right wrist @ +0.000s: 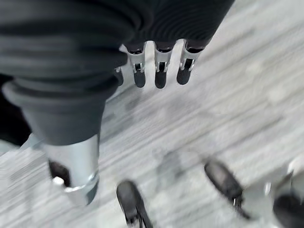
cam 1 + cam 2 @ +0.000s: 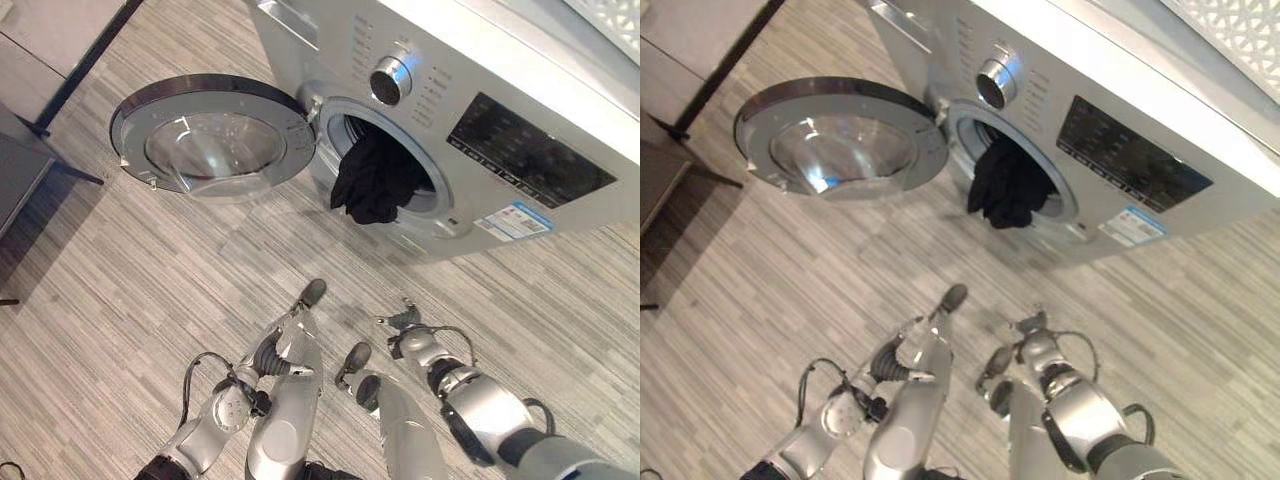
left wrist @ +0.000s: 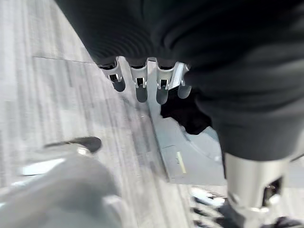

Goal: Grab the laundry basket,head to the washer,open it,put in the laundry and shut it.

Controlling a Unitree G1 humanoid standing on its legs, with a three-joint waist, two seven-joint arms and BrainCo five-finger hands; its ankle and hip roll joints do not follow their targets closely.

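black cloth laundry (image 2: 375,180) hangs limp from silver washer's (image 2: 500,110) round opening, upper centre; soft, light, snag-prone; pinch its lower fold. my left hand (image 2: 297,330) and right hand (image 2: 405,325): fingers straight, empty.

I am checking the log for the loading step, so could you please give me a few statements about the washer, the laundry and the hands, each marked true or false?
1. The washer door is shut. False: it stands swung open beside the drum opening.
2. Dark laundry hangs out over the rim of the drum opening. True.
3. The left hand holds the laundry. False: its fingers are straight and hold nothing.
4. The right hand is empty, fingers relaxed above the floor. True.
5. The washer has a round knob on its panel. True.
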